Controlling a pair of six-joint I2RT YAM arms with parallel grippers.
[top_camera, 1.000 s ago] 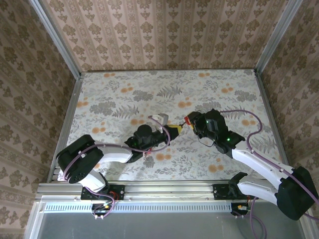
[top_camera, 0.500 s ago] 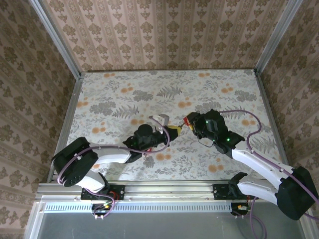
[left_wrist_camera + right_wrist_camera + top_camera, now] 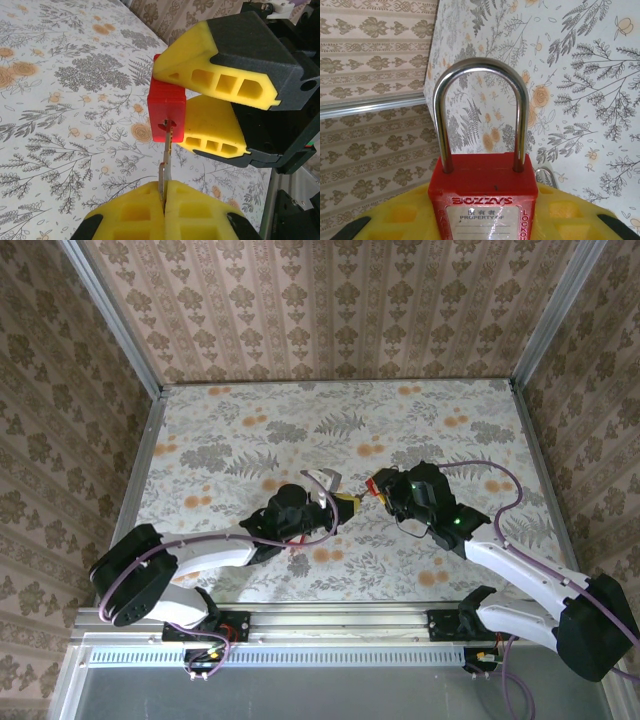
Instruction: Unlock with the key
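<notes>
A red padlock with a silver shackle, both legs seated in the body, sits between the yellow fingers of my right gripper, which is shut on it. In the left wrist view, my left gripper is shut on a silver key. The key's tip is in the keyhole on the underside of the padlock. From above, the left gripper and right gripper meet above the middle of the table, with the padlock between them.
The flowered table top has patterned walls on three sides and a metal rail at the near edge. A silver key ring hangs by the left wrist. Purple cables loop off both arms.
The left arm's elbow has swung left and its wrist has turned a little. The right gripper and padlock have barely moved.
</notes>
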